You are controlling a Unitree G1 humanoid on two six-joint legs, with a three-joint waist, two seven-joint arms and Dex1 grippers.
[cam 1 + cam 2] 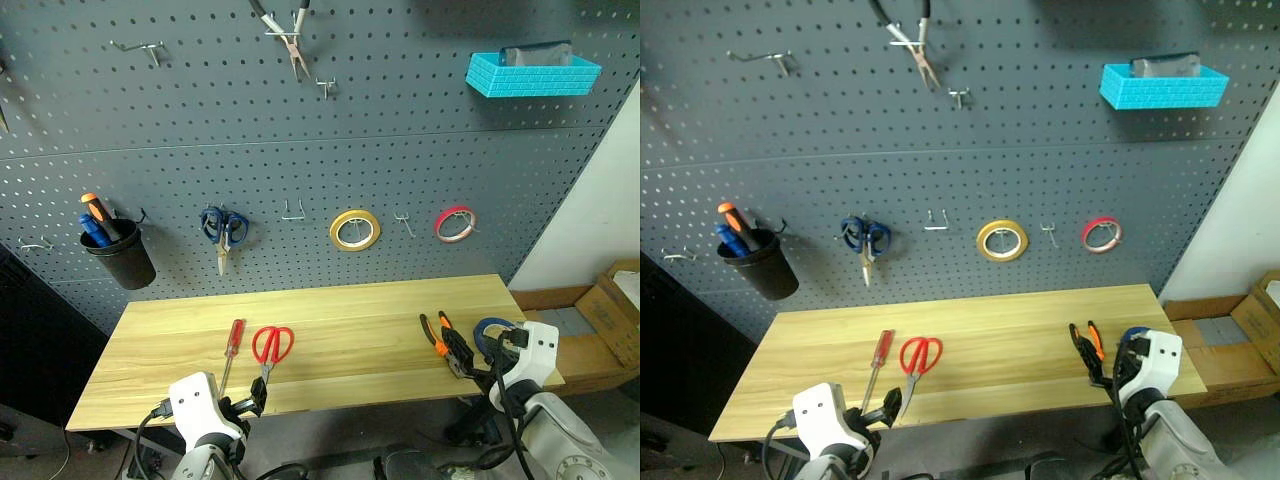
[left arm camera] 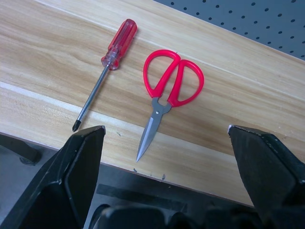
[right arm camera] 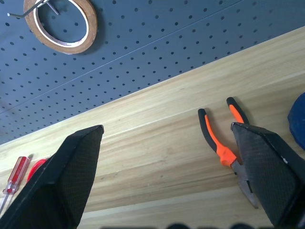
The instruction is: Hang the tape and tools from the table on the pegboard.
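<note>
On the light wood table (image 1: 350, 310) lie a screwdriver (image 1: 232, 346) with a clear red handle and red-handled scissors (image 1: 272, 345) near the front left edge. My left gripper (image 2: 164, 130) hovers open just off that edge, its fingers flanking the scissors' tip. Orange-and-black pliers (image 1: 441, 338) lie at the front right, with the blue tape (image 1: 490, 327) beside them, partly hidden by my right arm. My right gripper (image 3: 166, 126) is open over the table's front right, close to the pliers (image 3: 220, 143). The dark grey pegboard (image 1: 300, 150) rises behind the table.
On the pegboard hang a yellow roll (image 1: 354, 230), a red roll (image 1: 455, 223), blue-handled scissors (image 1: 224, 230), a black cup (image 1: 122, 256) with screwdrivers, long-nose pliers (image 1: 290, 35) and a blue basket (image 1: 530, 72). Bare hooks (image 1: 292, 212) sit between them. Cardboard boxes (image 1: 615, 310) stand at the right.
</note>
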